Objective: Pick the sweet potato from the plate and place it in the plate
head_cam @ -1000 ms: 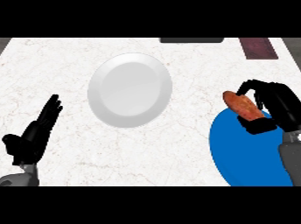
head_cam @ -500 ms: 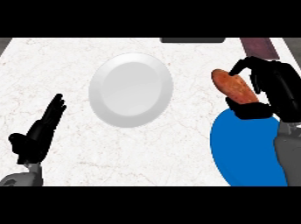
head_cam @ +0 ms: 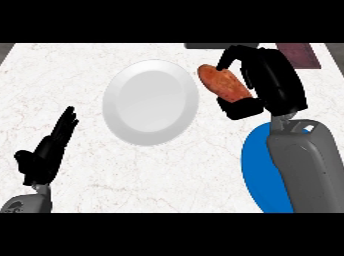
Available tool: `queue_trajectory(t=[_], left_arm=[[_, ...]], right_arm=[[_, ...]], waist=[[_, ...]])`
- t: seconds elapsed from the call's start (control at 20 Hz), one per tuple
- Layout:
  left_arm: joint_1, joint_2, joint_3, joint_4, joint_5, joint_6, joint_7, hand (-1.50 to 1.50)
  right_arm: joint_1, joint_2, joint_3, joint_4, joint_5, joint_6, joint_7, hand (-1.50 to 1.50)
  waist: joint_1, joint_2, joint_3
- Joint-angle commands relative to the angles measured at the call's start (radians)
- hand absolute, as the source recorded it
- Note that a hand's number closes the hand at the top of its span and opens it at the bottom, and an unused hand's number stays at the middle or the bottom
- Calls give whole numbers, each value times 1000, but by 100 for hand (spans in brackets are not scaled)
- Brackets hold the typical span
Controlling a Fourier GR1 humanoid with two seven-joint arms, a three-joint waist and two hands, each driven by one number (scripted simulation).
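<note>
Count first: we see two plates, one sweet potato, two hands, and two dark flat things at the upper edge of the counter.

The white plate (head_cam: 151,101) sits at centre frame, glossy, smooth, with a broad rim and nothing on it. The blue plate (head_cam: 255,160) lies at lower right, matte and plain, much of it hidden behind the grey right forearm (head_cam: 308,167).

The sweet potato (head_cam: 224,83) is a stubby, rough-skinned, orange-brown lump, upper right of centre. We record it as clasped in the right hand (head_cam: 267,82): black fingers curl over it from above and the thumb closes under it. It shows just beside the right rim of the white plate, apart from the blue plate. We cannot tell its height over the counter.

The left hand (head_cam: 48,150) rests at lower left, released, fingers straight and pointing up, holding nothing.

The counter (head_cam: 71,65) is white marble-like stone with faint reddish veining. At upper right we note a dark maroon rectangle (head_cam: 300,54), flat; left of it, a dark grey strip (head_cam: 212,45) cut by the frame edge.

No brands, labels or writing legible anywhere.
</note>
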Motion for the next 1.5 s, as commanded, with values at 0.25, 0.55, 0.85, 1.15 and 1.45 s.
queue_trajectory(t=[0.25, 0.55, 0.85, 1.15, 1.45], left_arm=[[-22, -22, -22, -26, -28, 22, 22, 0], [-4, 5, -5, -25, -8, -21, 16, 0], [-32, -12, -9, -33, -1, -14, 40, 0], [-60, -4, -13, -7, -10, -27, 35, 0], [-89, -23, -24, 16, -30, -5, 31, 0]], right_arm=[[-205, 123, 63, 379, -9, -145, -25, 150], [-338, 125, 263, 604, -143, -354, 80, 150], [-354, 125, 308, 710, -355, -576, 74, 150], [-488, 126, 423, 918, -505, -674, 174, -150], [-438, 126, 394, 924, -694, -785, 15, -150]], waist=[[10, 3, 0], [23, 5, 0], [45, 8, 1], [61, 14, 0], [59, 19, 1]])
